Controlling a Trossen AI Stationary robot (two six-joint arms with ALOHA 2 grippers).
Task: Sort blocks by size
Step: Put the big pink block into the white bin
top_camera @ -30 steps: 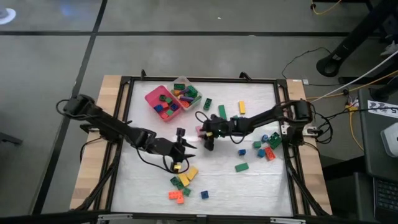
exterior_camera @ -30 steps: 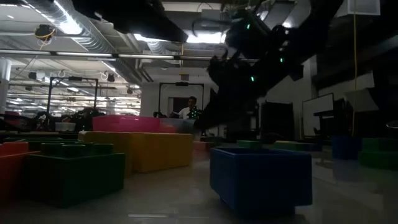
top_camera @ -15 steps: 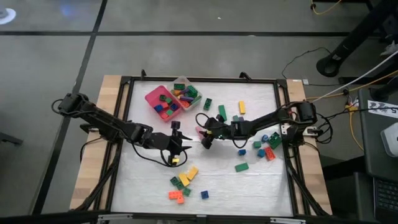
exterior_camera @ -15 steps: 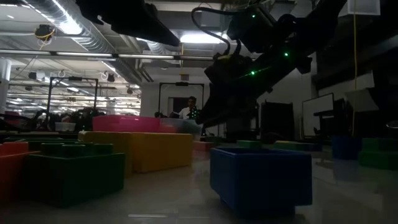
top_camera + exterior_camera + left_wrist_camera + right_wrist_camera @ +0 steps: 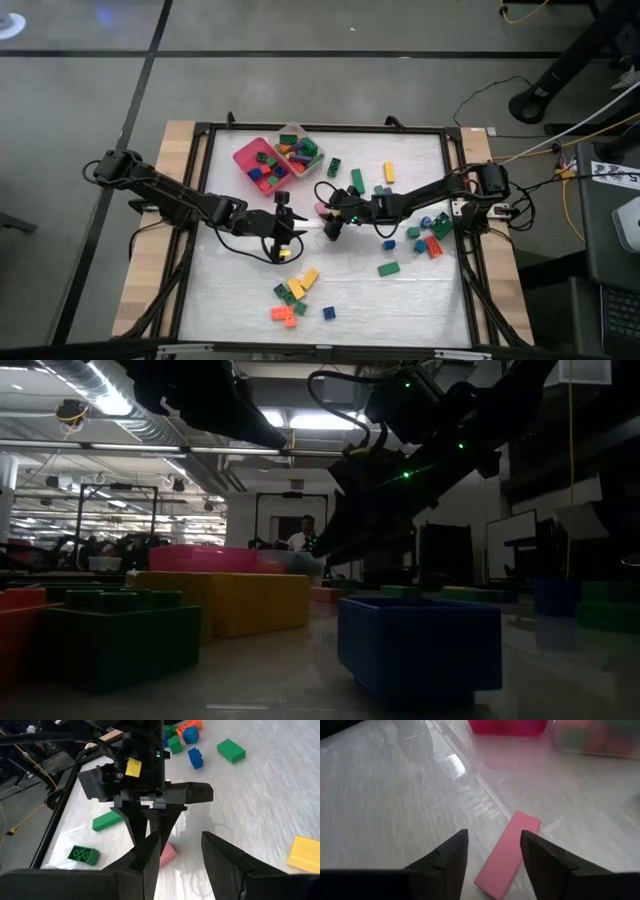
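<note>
Right gripper [image 5: 490, 851]: fingers spread, astride a flat pink plastic bar [image 5: 507, 854] on the white table mat [image 5: 350, 290]. Ahead of it: 1 pink square tray [image 5: 262, 165], 1 clear plastic tray [image 5: 300, 148], both w/ studded plastic bricks [image 5: 270, 172]. Left gripper [image 5: 283, 240] faces it close by, fingers apart; 1 yellow tag fixed on this gripper. Loose bricks behind left gripper: approx. 8.

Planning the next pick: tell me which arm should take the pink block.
Right. Its tool is open and straddles the pink block on the table. The left tool sits farther back, facing it.
</note>
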